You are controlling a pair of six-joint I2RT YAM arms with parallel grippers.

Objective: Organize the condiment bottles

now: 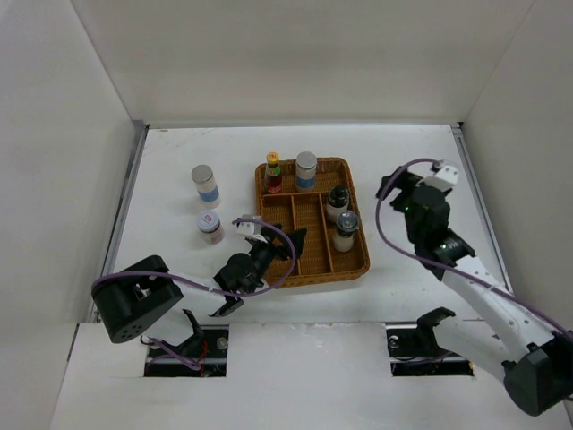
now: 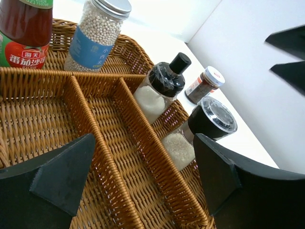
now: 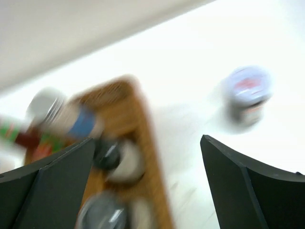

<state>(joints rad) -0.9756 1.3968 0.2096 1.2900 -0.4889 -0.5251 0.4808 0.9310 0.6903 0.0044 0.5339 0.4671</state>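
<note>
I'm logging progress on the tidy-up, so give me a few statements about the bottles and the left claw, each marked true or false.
1. The left claw grips the red sauce bottle. False: the claw is open and empty above the wicker tray; the bottle stands in a back compartment.
2. A blue-banded jar stands on the table, left of the tray. True.
3. The black-capped bottle lies on its side. False: it stands upright.
4. The black-capped bottle and the clear-lidded shaker share the tray's right compartment. True.
</note>
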